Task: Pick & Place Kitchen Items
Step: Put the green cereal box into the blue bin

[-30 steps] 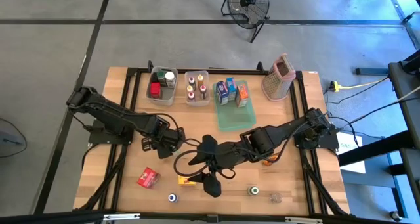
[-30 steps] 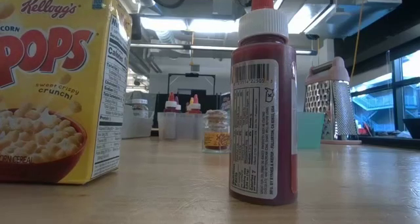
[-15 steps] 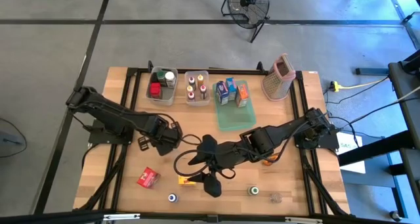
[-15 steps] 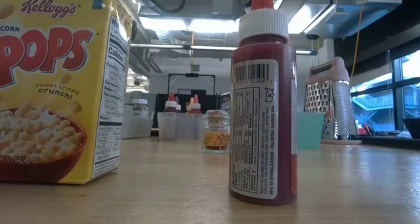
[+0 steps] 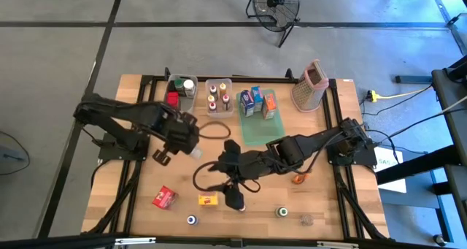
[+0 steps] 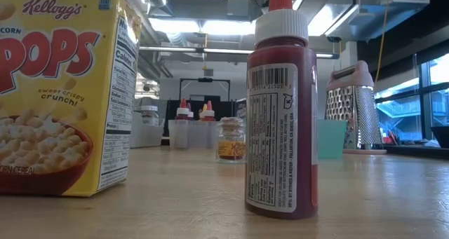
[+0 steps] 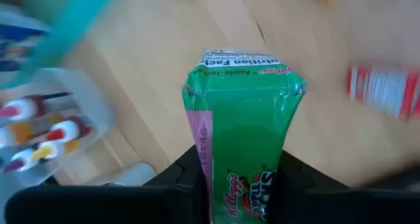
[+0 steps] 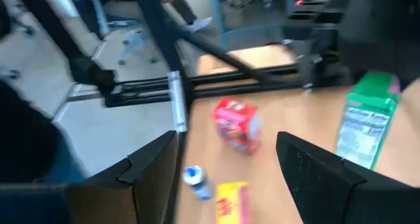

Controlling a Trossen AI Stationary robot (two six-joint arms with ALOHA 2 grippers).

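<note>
Gripping a green carton (image 7: 243, 132), the left gripper (image 5: 191, 138) is seen at about ten o'clock from the tabletop (image 5: 321, 198) centre, its jaws closed on the carton's lower sides; the carton appears lifted, though the blur leaves that uncertain. The right gripper (image 5: 235, 198) is held near the centre, jaws apart and empty. A red carton (image 5: 165, 198) and a yellow carton (image 5: 209, 199) are left at seven o'clock.
</note>
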